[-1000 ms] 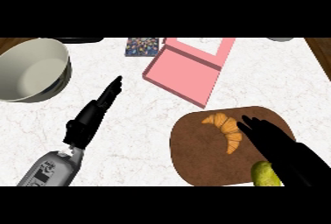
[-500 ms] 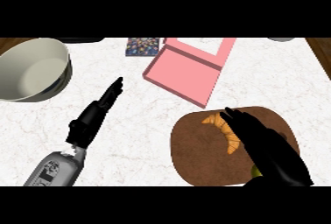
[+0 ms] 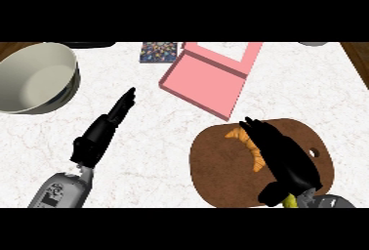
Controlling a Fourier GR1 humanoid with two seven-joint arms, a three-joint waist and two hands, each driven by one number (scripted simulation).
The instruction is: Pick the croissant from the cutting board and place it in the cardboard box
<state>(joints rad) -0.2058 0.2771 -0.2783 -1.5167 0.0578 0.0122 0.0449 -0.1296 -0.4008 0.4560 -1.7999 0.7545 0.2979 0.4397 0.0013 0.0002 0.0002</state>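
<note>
While our right hand (image 3: 284, 158) hovers outstretched, holding nothing, over the cutting board (image 3: 223, 171), we judge the croissant (image 3: 247, 144) light, flaky, best grasped mid-body.

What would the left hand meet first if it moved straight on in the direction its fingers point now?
Probably the small patterned item near the counter's far edge. The left hand points up and right over bare counter, passing between the bowl and the pink box.
</note>
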